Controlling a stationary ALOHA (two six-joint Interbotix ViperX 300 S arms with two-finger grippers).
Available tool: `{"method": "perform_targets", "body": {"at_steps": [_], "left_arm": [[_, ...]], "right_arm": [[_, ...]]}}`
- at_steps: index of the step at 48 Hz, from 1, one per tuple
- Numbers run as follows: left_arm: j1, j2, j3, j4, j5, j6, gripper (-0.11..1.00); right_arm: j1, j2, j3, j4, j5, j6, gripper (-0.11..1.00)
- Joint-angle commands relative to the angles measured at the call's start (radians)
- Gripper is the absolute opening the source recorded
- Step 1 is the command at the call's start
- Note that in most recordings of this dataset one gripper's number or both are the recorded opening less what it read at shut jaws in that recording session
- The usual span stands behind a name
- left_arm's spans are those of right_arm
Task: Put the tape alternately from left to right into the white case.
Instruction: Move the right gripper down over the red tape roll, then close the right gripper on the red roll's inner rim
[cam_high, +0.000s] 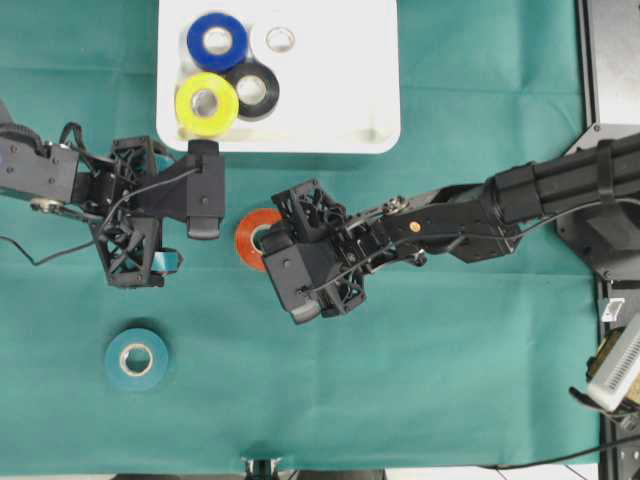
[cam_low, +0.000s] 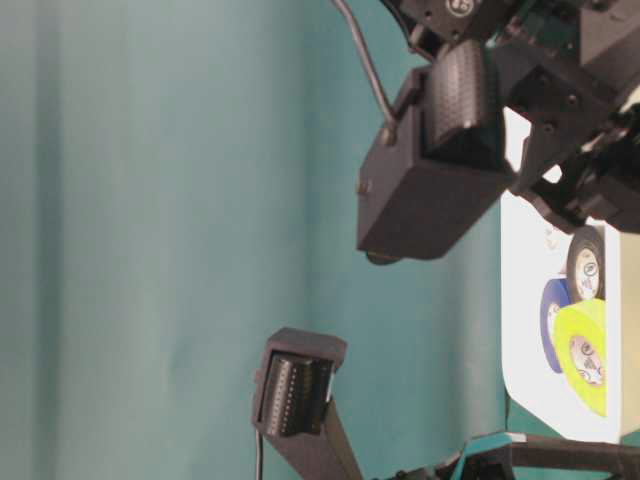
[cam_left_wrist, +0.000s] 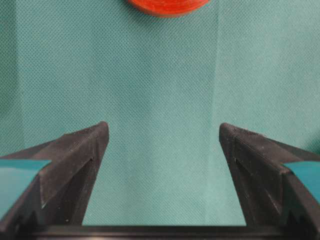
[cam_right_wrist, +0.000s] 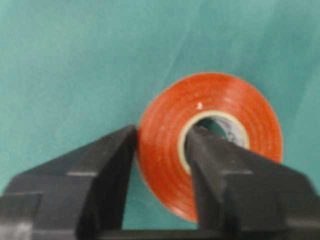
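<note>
Two fingers of the right gripper (cam_right_wrist: 160, 150) pinch the red roll's (cam_right_wrist: 170, 130) wall — one outside, one in the core — as it lies flat on the cloth (cam_high: 450, 350), hole up. Left gripper (cam_left_wrist: 162, 145) gapes wide, empty. Teal roll (cam_high: 136, 358) lies apart. Beyond, blue (cam_high: 217, 41), yellow (cam_high: 206, 104), black (cam_high: 252, 90) and white (cam_high: 279, 40) rolls sit in the case (cam_high: 350, 100).

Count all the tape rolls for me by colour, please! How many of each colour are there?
Blue tape: 1
White tape: 1
Black tape: 1
Yellow tape: 1
Red-orange tape: 1
Teal tape: 1
Total: 6 rolls. Four sit in the white case, two lie on the green cloth.
</note>
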Motion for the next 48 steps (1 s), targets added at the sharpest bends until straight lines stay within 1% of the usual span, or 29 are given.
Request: {"method": "perform_targets", "body": {"at_steps": [1,17,30,48], "left_arm": [[0.000,-0.031,-0.006,-0.002,-0.005,-0.002,1.00],[-0.002,-0.034,-0.006,-0.002,-0.005,-0.002,1.00],[-0.002,-0.034,-0.003,-0.002,-0.005,-0.002,1.00],[-0.003,-0.034,0.002,-0.002,-0.005,-0.003,1.00]], "right_arm": [[-0.008,-0.011,-0.012,-0.002,-0.003,-0.003,0.03],[0.006,-0.064,-0.006,0.000,0.002,-0.003,0.03],[0.048,-0.164,0.000,0.000,0.067,-0.006,0.03],[0.048,-0.207,0.000,-0.006,0.132,-0.005,0.03]]}}
